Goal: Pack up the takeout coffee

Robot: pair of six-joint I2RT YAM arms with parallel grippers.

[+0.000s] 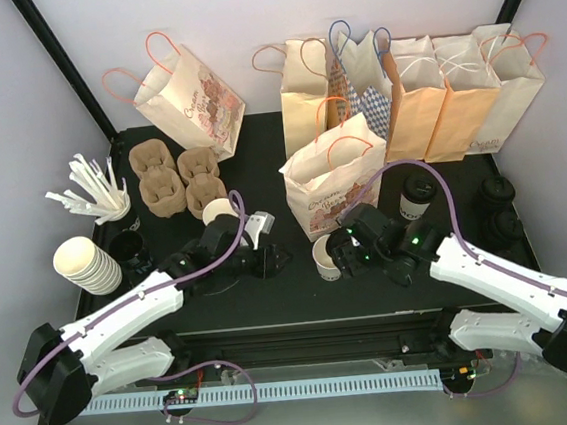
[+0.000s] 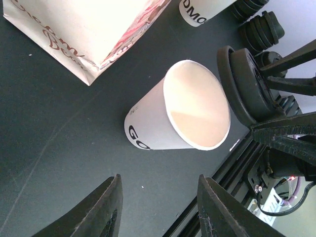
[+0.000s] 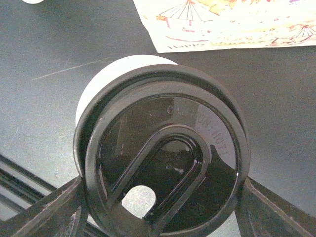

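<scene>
A takeout coffee (image 1: 417,195), a white cup with a black lid, stands right of the nearest paper bag (image 1: 333,180). A lidless white cup (image 1: 325,257) stands upright between my grippers; it also shows in the left wrist view (image 2: 177,111). My right gripper (image 1: 339,250) is shut on a loose black lid (image 3: 163,163), held level just above that cup (image 3: 111,74). The lid also shows in the left wrist view (image 2: 247,84). My left gripper (image 2: 159,177) is open and empty, just left of the cup (image 1: 278,261).
Several paper bags (image 1: 452,86) stand along the back, one more (image 1: 191,91) at back left. Cardboard cup carriers (image 1: 175,178), a cup of stirrers (image 1: 96,195), stacked lidless cups (image 1: 88,263) and another lidless cup (image 1: 218,211) are on the left. Black lids (image 1: 499,207) are stacked on the right.
</scene>
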